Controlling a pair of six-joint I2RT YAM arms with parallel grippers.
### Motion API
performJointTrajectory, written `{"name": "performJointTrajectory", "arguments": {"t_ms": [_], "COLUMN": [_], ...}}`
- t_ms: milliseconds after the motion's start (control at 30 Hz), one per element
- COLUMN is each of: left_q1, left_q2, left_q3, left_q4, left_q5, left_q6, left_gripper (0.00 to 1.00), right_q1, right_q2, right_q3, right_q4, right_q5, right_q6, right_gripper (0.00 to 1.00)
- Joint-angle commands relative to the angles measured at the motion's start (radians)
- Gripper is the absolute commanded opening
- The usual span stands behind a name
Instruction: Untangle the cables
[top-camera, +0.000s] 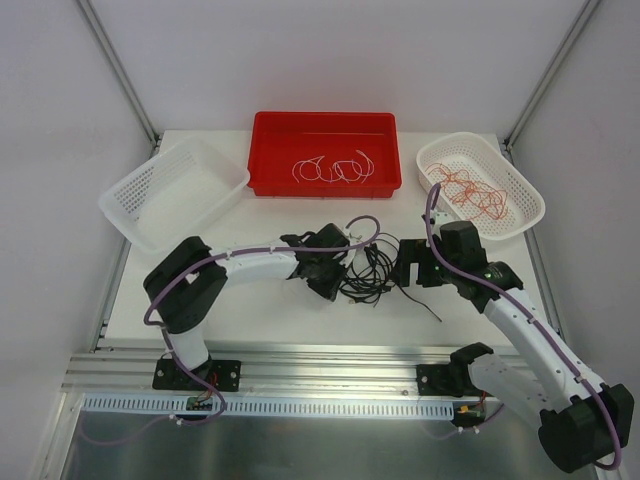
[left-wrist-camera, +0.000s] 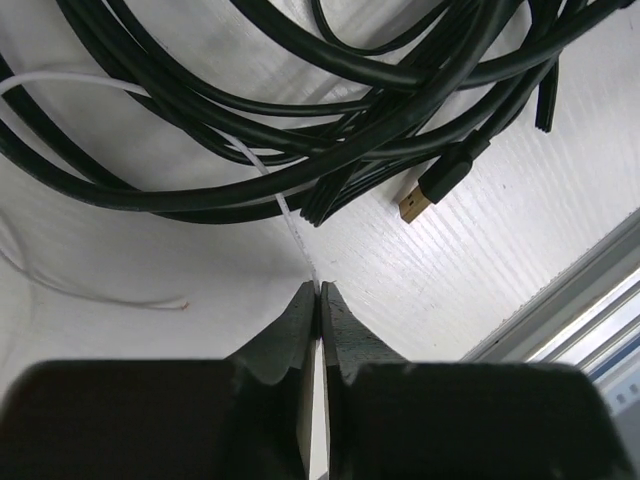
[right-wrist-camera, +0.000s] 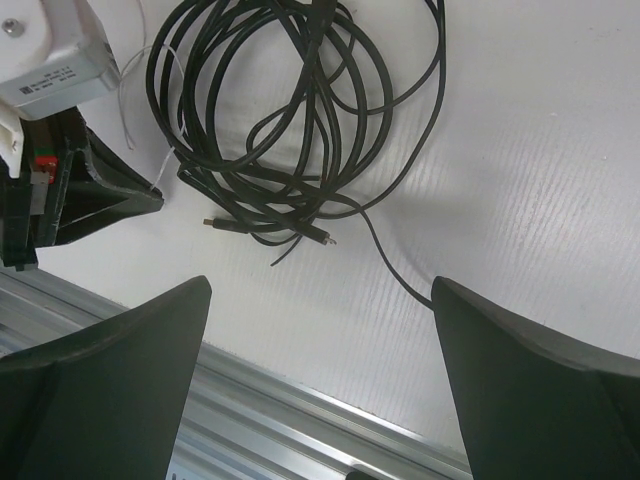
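A tangle of black cables (top-camera: 368, 268) lies mid-table between my two grippers. My left gripper (top-camera: 336, 282) sits at the tangle's left edge. In the left wrist view its jaws (left-wrist-camera: 318, 287) are shut on a thin white cable (left-wrist-camera: 282, 198) that runs up into the black loops (left-wrist-camera: 200, 100). A gold USB plug (left-wrist-camera: 415, 205) lies beside them. My right gripper (top-camera: 407, 266) is open and empty to the right of the tangle (right-wrist-camera: 290, 120). One loose black strand (right-wrist-camera: 395, 275) trails toward its right finger. White cables (top-camera: 332, 168) lie in the red bin, and red-orange cables (top-camera: 475, 194) in the right basket.
A red bin (top-camera: 270, 180) stands at the back centre. A white basket (top-camera: 170, 190) is at the back left and another (top-camera: 525, 195) at the back right. An aluminium rail (top-camera: 320, 365) runs along the near table edge, close below both grippers (right-wrist-camera: 320, 290).
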Motion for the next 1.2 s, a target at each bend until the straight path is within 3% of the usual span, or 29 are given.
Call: {"name": "performJointTrajectory", "arguments": {"t_ms": [0,133,300,600,867,1167], "left_q1": [-0.007,-0.007,0.007,0.079,0.203,0.344], "left_q2": [-0.076,-0.219,-0.374,-0.489,-0.423,-0.202], "left_q3": [0.032,0.136,0.38,0.725,0.963,1.255], "left_q4": [-0.018,-0.164,-0.348,-0.436,-0.434,-0.404], "left_q5": [0.033,-0.011,-0.074,-0.103,-0.12,-0.111], "left_q6": [0.009,0.046,0.101,0.129,0.172,0.209], "left_gripper": [0.0,0.0,0.0,0.0,0.0,0.0], "right_q1": [0.005,0.006,0.005,0.005,0.006,0.005], "right_q2": [-0.022,-0.026,-0.02,-0.04,-0.055,-0.069], "right_q3": [-0.008,-0.006,-0.006,-0.008,-0.009,0.004], "right_q4": [-0.003,-0.006,0.001,-0.008,-0.017,-0.039], "right_q5": [0.006,0.016,0.016,0.024,0.021,-0.014], "right_q6": [0.016,0.008,0.011,0.011,0.011,0.011], "right_gripper": [0.97,0.97,0.97,0.97,0.97,0.97]}}
